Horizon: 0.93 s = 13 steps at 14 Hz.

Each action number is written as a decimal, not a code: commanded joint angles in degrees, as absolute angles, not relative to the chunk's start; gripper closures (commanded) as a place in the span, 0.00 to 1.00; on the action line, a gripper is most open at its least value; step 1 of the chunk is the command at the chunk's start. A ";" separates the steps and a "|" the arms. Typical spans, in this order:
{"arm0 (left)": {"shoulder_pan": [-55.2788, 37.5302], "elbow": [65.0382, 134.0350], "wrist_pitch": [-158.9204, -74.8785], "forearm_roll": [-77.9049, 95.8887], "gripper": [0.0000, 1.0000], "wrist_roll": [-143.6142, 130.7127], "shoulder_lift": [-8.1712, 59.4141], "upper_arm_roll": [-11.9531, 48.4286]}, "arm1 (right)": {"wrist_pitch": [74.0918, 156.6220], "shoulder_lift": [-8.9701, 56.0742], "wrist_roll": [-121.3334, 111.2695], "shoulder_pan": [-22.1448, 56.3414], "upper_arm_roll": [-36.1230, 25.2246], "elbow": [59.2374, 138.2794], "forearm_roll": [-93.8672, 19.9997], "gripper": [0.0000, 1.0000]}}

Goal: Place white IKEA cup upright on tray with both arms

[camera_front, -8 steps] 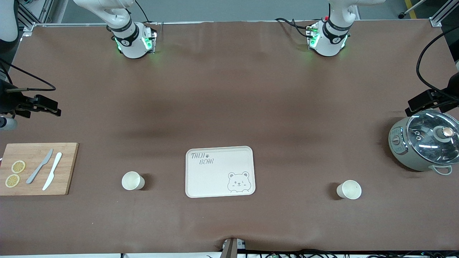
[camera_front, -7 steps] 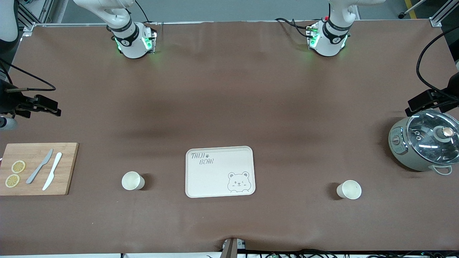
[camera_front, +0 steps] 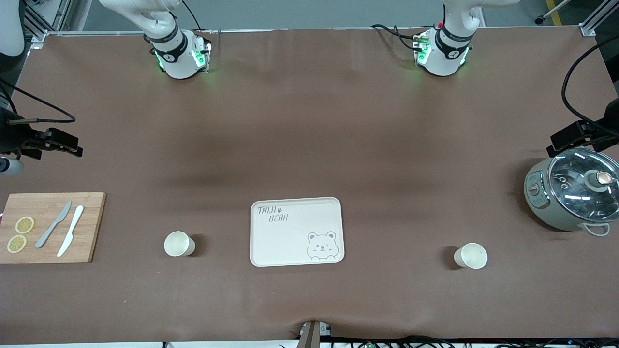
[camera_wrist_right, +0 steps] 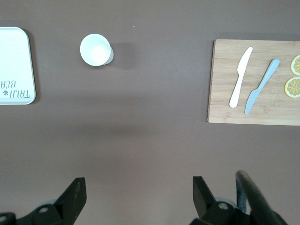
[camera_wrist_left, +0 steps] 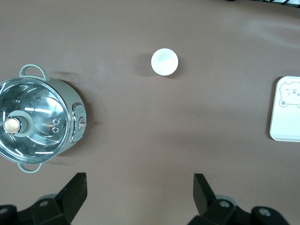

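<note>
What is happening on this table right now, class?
Nothing is being handled yet. The tray holds nothing, with one upright white cup beside it toward the right arm's end and another cup toward the left arm's end. The left gripper is open, up above the table near the lidded pot. The right gripper is open too, high above the table near the cutting board with its knives and lemon slices. Both arms wait.

Table [camera_front: 309,145]: tray [camera_front: 296,232], cups [camera_front: 179,243], board [camera_front: 51,227], pot [camera_front: 573,195].
</note>
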State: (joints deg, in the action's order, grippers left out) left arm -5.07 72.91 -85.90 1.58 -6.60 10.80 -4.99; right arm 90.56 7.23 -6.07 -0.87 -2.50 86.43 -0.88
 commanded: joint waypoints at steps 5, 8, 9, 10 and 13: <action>-4.48 73.21 -87.00 2.20 0.00 -5.80 12.64 -5.27 | 92.37 6.15 -5.19 -0.79 -1.58 87.36 -0.17 0.00; -4.14 74.09 -89.03 2.11 0.00 -5.80 15.11 -5.27 | 95.09 7.81 -5.19 -0.09 -1.49 87.19 -0.79 0.00; -3.43 74.09 -89.21 2.20 0.00 -5.80 16.07 -5.27 | 95.53 8.43 -5.19 0.35 -1.49 87.19 -0.79 0.00; -2.82 74.09 -89.64 2.11 0.00 -5.80 17.48 -5.27 | 96.58 9.48 -5.10 0.44 -1.49 87.10 -0.79 0.00; -2.64 74.09 -93.94 1.93 0.00 -5.71 21.87 -5.36 | 100.10 12.56 -3.97 1.49 -1.49 86.66 -0.88 0.00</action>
